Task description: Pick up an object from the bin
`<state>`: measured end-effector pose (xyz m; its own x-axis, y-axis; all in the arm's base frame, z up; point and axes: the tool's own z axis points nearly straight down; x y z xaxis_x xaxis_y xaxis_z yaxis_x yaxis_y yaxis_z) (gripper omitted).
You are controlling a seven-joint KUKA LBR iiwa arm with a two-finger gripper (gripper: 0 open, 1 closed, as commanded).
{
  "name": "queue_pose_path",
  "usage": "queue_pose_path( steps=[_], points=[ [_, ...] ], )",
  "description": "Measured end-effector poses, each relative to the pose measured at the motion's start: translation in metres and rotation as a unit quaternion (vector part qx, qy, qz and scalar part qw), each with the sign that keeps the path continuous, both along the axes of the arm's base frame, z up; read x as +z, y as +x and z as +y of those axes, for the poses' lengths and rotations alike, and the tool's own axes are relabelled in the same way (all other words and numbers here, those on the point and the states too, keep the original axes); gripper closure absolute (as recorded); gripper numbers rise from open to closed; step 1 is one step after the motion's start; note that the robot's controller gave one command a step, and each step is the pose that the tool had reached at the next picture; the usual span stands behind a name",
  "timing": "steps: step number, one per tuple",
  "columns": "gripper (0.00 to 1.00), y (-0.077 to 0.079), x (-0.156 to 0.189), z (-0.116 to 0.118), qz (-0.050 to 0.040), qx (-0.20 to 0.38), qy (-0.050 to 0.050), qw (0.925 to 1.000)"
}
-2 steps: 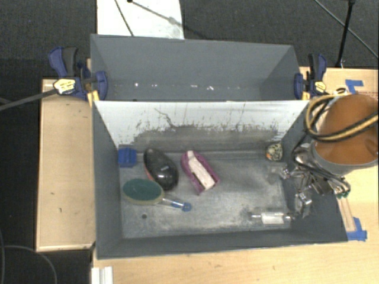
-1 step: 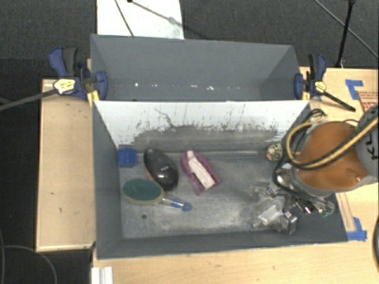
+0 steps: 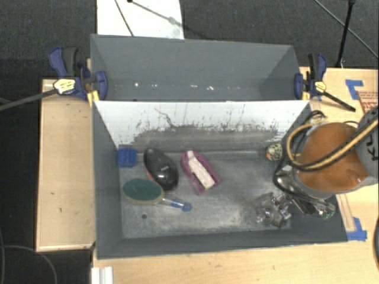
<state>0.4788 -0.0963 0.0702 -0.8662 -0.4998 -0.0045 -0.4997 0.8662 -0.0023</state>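
My gripper (image 3: 273, 210) is low over the bin floor in the front right corner, under the arm's orange cover. No loose thing shows right beneath it. The nearest thing is a small round speckled ball (image 3: 273, 152) against the back wall, a little behind the gripper. Further left, near the bin's middle, lies a pink and purple block-like object (image 3: 199, 171), tilted on the floor.
On the left side lie a black computer mouse (image 3: 161, 168), a small blue cube (image 3: 126, 157) and a green round paddle-like thing with a blue handle (image 3: 145, 191). Bare floor stretches between the pink object and the gripper.
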Motion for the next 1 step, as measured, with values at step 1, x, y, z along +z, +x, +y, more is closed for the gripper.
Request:
queue_pose_path(
  steps=[1],
  points=[
    [1.00, 0.0034, 0.1373, 0.0184, -0.0029, 0.016, -0.001, 0.9999]
  ],
)
